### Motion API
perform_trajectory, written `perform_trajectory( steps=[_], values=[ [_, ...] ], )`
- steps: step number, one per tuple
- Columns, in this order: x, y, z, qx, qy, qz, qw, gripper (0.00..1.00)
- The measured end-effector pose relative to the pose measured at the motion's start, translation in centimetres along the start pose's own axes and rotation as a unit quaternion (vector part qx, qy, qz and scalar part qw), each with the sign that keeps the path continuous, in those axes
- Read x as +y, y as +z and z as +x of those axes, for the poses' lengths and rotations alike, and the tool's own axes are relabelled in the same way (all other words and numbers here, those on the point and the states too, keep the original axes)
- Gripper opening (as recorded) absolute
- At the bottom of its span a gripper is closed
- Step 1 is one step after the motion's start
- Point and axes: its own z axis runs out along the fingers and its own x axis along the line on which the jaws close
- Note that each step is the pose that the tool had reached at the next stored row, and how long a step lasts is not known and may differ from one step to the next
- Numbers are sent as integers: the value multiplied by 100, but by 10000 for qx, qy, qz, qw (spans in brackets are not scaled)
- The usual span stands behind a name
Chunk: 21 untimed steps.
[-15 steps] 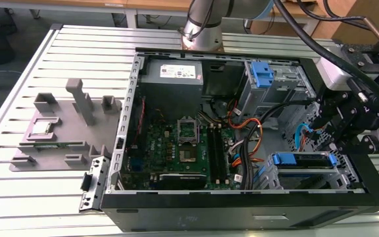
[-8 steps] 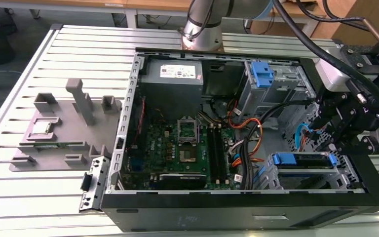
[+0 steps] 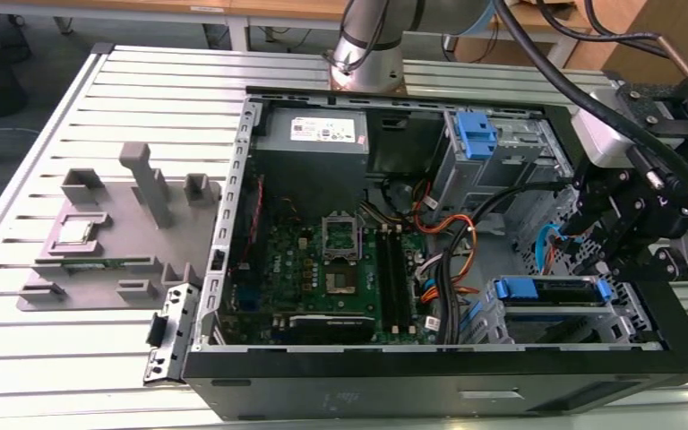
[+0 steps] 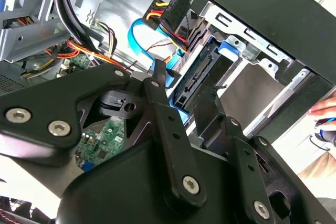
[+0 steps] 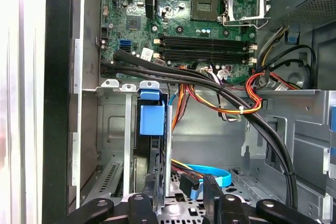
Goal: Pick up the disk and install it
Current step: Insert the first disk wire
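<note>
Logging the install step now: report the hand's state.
Hand: open, gripping nothing, close to the disk, which sits in the drive bay.

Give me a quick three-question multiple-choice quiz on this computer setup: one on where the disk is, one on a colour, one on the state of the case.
1. Where is the disk?
A) Lifted high above everything
B) Lying outside, off to one side
C) In a drive cage inside the case

2. What colour is the disk's handle?
A) Red
B) Blue
C) Green

3. How is the case?
A) Lying with its side open
B) Lying closed, panel on
C) Standing upright and sealed

Answers:
1 C: in the exterior view the disk sits in the cage at the case's corner, at the exterior view's lower right.
2 B: the handle shows blue in the first wrist view and the exterior view.
3 A: the motherboard is in plain sight from above.
</note>
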Motion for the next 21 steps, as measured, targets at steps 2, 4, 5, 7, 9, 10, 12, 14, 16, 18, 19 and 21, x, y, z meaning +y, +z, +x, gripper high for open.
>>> perform_trajectory(
  steps=[2,4,5,7,9,10,12,14,16,18,19,21],
  values=[
    [0,0,0,0,0,0,10000,48],
    [20,1,1,-2,0,4,10000,48],
    [33,0,1,-1,-1,7,10000,48],
    [33,0,2,-1,-1,7,10000,48],
    [34,0,2,0,-1,7,10000,48],
    [35,0,2,0,-1,7,10000,48],
    [34,0,2,0,0,6,10000,48],
    [28,1,2,0,2,5,10000,48],
    [28,1,2,0,3,5,10000,48],
    [27,2,2,-1,2,5,10000,48],
    [27,2,2,-1,2,5,10000,48],
    [27,2,2,0,2,5,10000,48]
  ],
)
